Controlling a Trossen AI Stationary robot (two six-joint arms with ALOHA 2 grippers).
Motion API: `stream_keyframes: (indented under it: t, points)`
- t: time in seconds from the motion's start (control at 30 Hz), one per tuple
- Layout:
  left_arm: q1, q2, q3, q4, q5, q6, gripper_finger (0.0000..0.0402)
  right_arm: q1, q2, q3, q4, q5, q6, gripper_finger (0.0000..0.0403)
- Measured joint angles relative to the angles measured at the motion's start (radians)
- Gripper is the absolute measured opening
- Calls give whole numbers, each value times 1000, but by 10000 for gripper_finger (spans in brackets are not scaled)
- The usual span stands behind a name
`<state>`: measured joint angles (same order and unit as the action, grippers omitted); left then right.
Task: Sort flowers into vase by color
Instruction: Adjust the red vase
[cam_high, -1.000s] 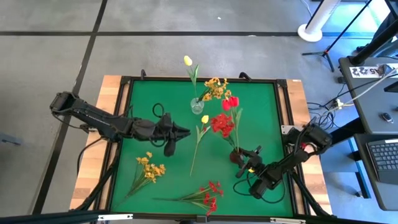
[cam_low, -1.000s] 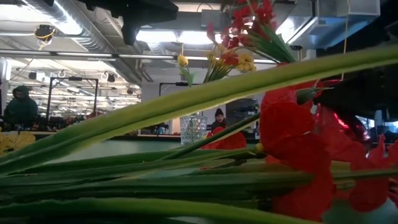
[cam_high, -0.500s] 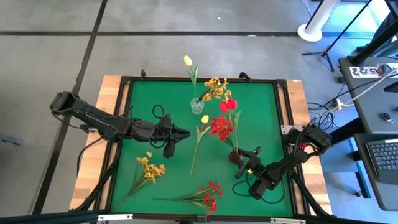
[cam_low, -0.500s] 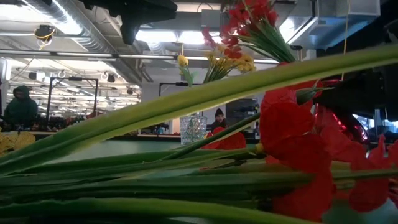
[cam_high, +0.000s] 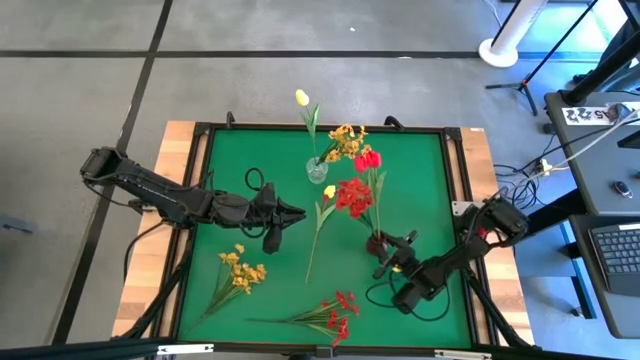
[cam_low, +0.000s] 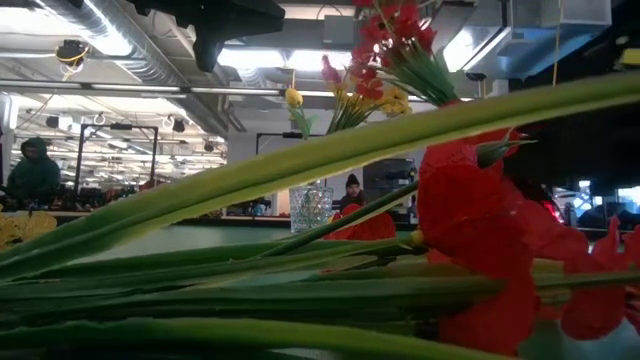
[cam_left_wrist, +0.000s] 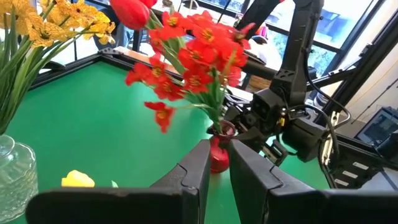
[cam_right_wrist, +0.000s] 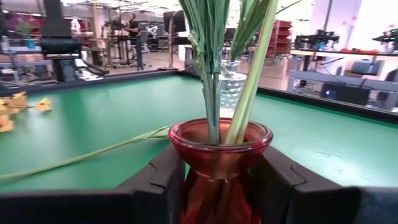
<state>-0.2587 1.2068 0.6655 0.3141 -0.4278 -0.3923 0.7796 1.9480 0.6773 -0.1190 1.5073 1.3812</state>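
Green felt tabletop: right end effector clamps top-heavy red glass vase; sudden motion could tip it.

Two dark, jointed arms, matte black throughout, with black cables looped along the links. Left gripper: broad, flat, squared black fingers. Right gripper: chunky black fingers with stepped, rounded inner faces.
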Motion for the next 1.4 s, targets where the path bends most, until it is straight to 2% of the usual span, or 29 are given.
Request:
stream_keyframes:
  t: [0.23, 0.53, 0.73, 0.83, 1.17, 1.4]
  points:
    - [1, 0, 0, 0, -1, 1, 55, -67, 0, -1, -4, -2, -3, 138]
    - [1, 0, 0, 0, -1, 4, 55, -55, 1, -3, 21, -10, -33, 140]
    - [1, 0, 0, -4, -1, 6, 55, -39, 5, -5, 38, -76, -36, 239]
    - [1, 0, 0, -14, -1, 6, 55, -41, 3, -5, 39, -115, -32, 268]
    - [1, 0, 0, -22, -1, 5, 55, -34, -15, -3, 33, -179, -31, 283]
    - [1, 0, 0, -30, -1, 1, 55, 26, -125, -3, -67, -292, -28, 298]
